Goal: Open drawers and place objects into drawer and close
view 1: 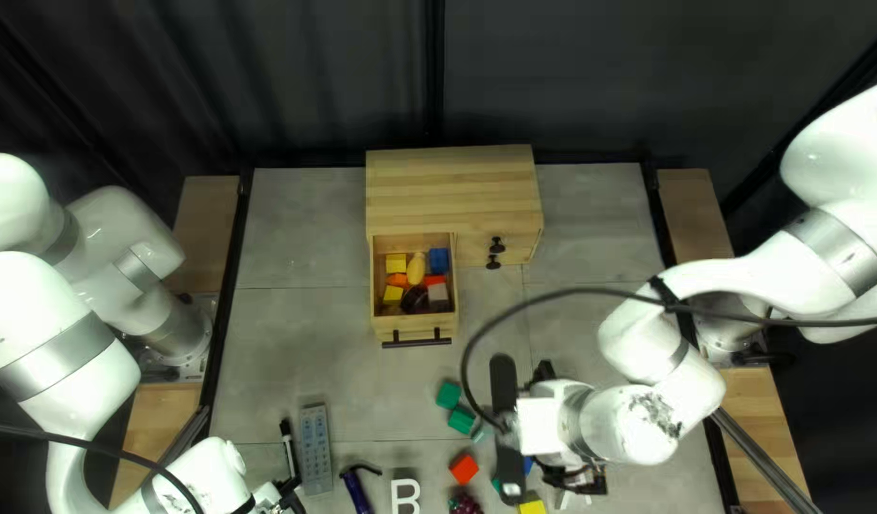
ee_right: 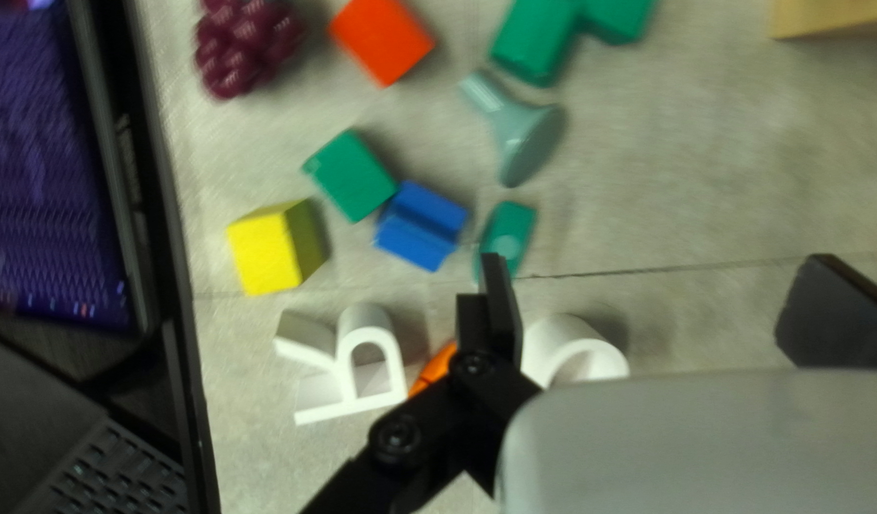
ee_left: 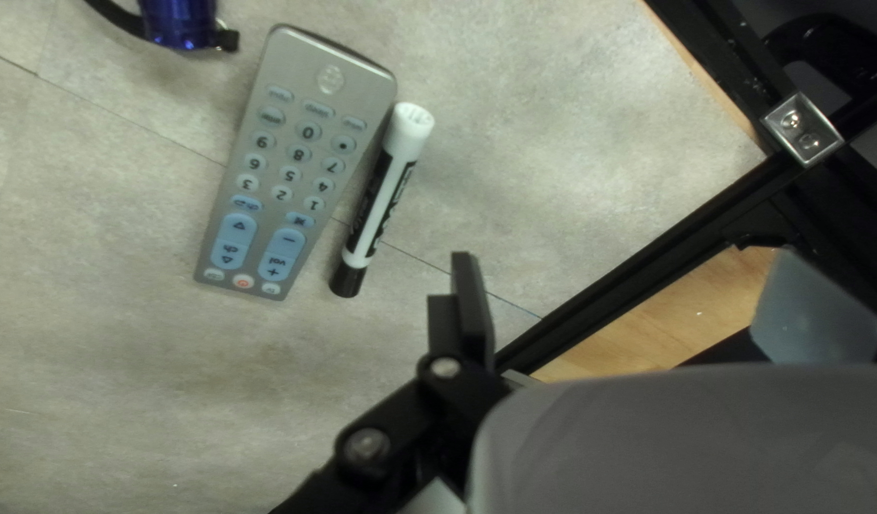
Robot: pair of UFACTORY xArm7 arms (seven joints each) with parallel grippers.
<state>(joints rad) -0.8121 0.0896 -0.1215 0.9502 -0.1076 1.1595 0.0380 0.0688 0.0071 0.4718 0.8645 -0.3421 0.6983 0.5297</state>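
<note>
The wooden cabinet [view 1: 453,190] has its left drawer [view 1: 413,324] pulled out, holding several blocks and a yellow lemon-like piece [view 1: 416,268]. My left gripper [view 1: 288,497] is low at the left of the top left view, near a marker [view 1: 288,445] and a grey remote [view 1: 315,447]. In the left wrist view the marker [ee_left: 381,202] lies ahead of and beside the open left gripper [ee_left: 643,286]. My right gripper [view 1: 586,479] is mostly hidden under its wrist. The right wrist view shows the right gripper [ee_right: 662,286] open, nothing between its fingers; blue [ee_right: 421,227] and green [ee_right: 350,175] blocks lie beside it.
Loose on the table are a purple flashlight [view 1: 358,487], a white letter [view 1: 406,495], a red block [view 1: 464,468], dark grapes [ee_right: 243,43], a yellow block [ee_right: 275,247], a pale green funnel-shaped piece [ee_right: 524,133] and white curved pieces [ee_right: 362,357]. The right arm's cable arches over the table.
</note>
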